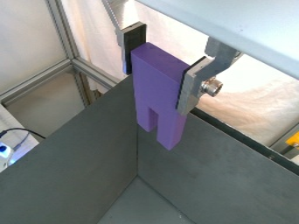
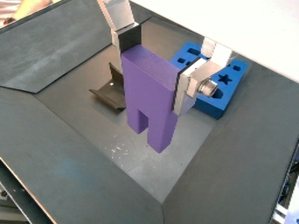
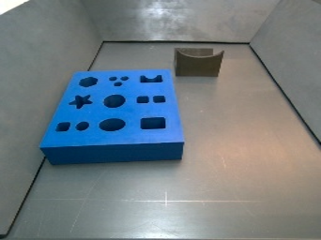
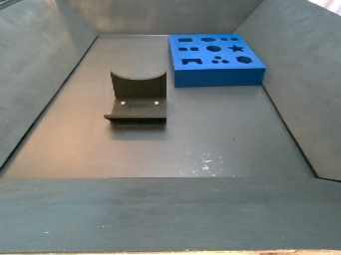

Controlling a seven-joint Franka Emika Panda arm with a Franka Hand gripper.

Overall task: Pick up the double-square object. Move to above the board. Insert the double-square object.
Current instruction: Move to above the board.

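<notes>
The double-square object [image 1: 158, 96] is a tall purple block with a slot cut into its lower end. In both wrist views my gripper [image 1: 163, 66] is shut on its upper part, silver fingers [image 1: 194, 83] pressing its two sides. It [image 2: 152, 96] hangs upright above the grey floor, gripper [image 2: 158, 66] above it, between the fixture and the board [image 2: 219, 103]. The board is a thick blue slab with many shaped cutouts, lying flat on the floor in both side views [image 3: 119, 139] [image 4: 220, 80]. Neither side view shows the gripper or the block.
The dark fixture [image 3: 198, 61] [image 4: 136, 98] stands on the floor away from the board, and also shows behind the block in a wrist view [image 2: 108, 92]. Sloping grey tray walls [image 4: 40, 90] enclose the floor on all sides.
</notes>
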